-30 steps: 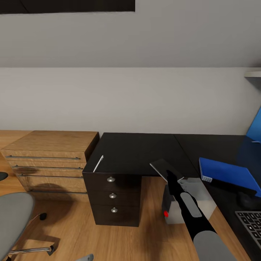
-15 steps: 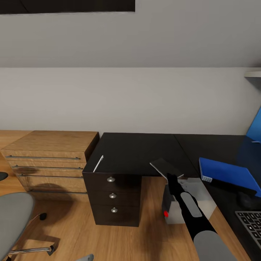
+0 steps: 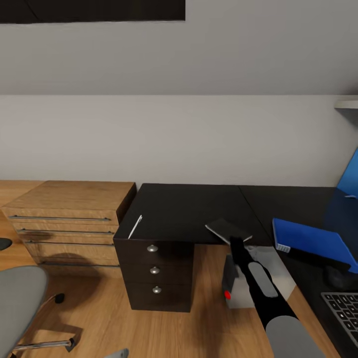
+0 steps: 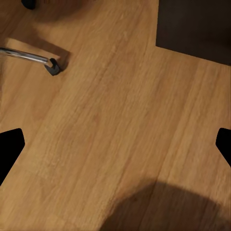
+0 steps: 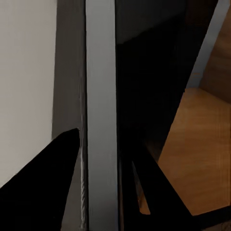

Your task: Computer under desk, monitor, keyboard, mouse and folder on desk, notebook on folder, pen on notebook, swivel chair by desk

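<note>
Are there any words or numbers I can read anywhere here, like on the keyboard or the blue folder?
No readable text anywhere.
Dark keyboard: key marks too small to read.
Flat blue folder: a pale patch at its corner, too blurred to read.
Grey notebook held in the right pincer: blank cover.
Grey computer box: a red dot, no letters.

Black desk (image 3: 194, 209): pen (image 3: 134, 226), blue folder (image 3: 311, 241), keyboard (image 3: 344, 311), possibly mouse (image 3: 337, 276).

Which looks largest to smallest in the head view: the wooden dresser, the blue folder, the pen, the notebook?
1. Wooden dresser
2. Blue folder
3. Notebook, held in the right end effector; tilted, so its size is unsure
4. Pen, a thin white line on the desk
</note>
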You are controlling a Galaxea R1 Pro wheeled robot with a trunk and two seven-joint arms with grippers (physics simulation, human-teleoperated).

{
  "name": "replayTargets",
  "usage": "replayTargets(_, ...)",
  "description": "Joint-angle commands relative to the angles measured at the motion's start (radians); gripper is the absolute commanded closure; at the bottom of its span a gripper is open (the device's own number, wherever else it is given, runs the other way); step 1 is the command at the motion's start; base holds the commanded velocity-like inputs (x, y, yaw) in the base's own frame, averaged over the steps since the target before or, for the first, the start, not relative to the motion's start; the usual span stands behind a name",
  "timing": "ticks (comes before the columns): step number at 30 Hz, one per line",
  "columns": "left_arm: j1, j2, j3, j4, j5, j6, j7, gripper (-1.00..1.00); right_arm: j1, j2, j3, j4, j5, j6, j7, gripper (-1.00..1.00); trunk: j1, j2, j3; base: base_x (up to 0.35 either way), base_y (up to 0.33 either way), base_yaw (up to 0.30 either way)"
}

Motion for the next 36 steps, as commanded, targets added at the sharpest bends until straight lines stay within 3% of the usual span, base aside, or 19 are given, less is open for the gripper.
replayTargets(1, -0.001, 0.002, -0.007, 0.0, 0.011, -0.008, 0.006, -1.0, 0.0, 0.001, -0.004, -0.016, -0.005, 0.006, -0.006, 1.0, -0.004, 0.007, 0.002, 0.0, 0.0, 0.0)
replayTargets(13, -0.001, 0.002, -0.007, 0.001, 0.013, -0.007, 0.007, -1.0, 0.002, -0.003, -0.006, -0.095, -0.004, 0.008, -0.007, 1.0, -0.05, 0.091, 0.04, 0.0, 0.0, 0.0)
replayTargets(21, -0.001, 0.002, -0.007, 0.002, 0.013, -0.007, 0.007, -1.0, 0.044, -0.032, -0.01, -0.214, -0.006, 0.008, -0.011, 1.0, -0.081, 0.147, 0.065, 0.0, 0.0, 0.0)
replayTargets(24, -0.001, 0.002, -0.007, 0.002, 0.012, -0.006, 0.007, -1.0, 0.048, -0.034, -0.029, -0.23, -0.006, 0.008, -0.012, 1.0, -0.092, 0.168, 0.074, 0.0, 0.0, 0.0)
replayTargets(27, -0.001, 0.001, -0.008, 0.003, 0.012, -0.006, 0.006, -1.0, 0.051, -0.034, -0.097, -0.242, -0.006, 0.007, -0.012, 1.0, -0.104, 0.189, 0.084, 0.0, 0.0, -0.03)
replayTargets(34, -0.001, 0.001, -0.008, 0.003, 0.012, -0.006, 0.005, -1.0, 0.052, -0.046, -0.185, -0.264, -0.004, 0.007, -0.014, 1.0, -0.104, 0.189, 0.084, 0.0, 0.0, -0.216)
replayTargets(36, -0.001, 0.001, -0.008, 0.003, 0.012, -0.006, 0.005, -1.0, 0.052, -0.047, -0.193, -0.265, -0.004, 0.007, -0.015, 1.0, -0.104, 0.189, 0.084, 0.0, 0.0, -0.259)
